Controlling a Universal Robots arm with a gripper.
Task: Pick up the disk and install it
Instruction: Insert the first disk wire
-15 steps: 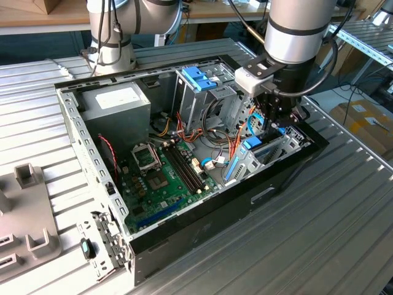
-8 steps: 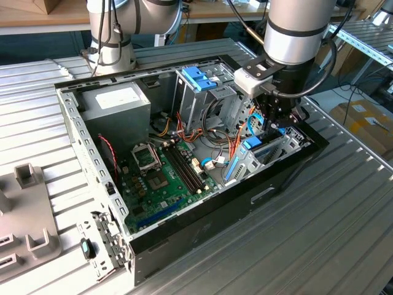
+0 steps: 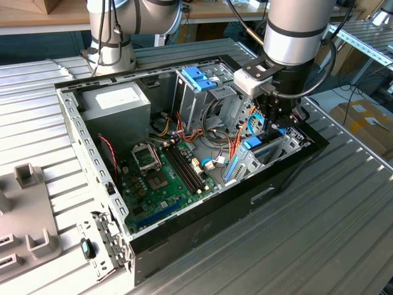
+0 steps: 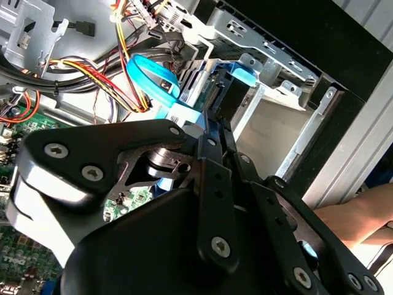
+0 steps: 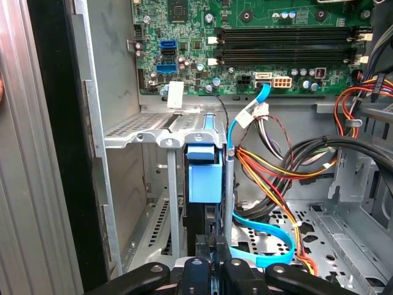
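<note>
First wrist view: 1 gripper (image 5: 212, 247) at 1 disk (image 5: 202, 175).

Disk (image 5: 202, 175) inside drive cage (image 5: 147, 132)

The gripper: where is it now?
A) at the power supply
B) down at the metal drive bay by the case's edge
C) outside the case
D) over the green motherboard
B: in the exterior view the gripper reaches down at the metal bay; the first wrist view shows the disk standing on edge there.
</note>
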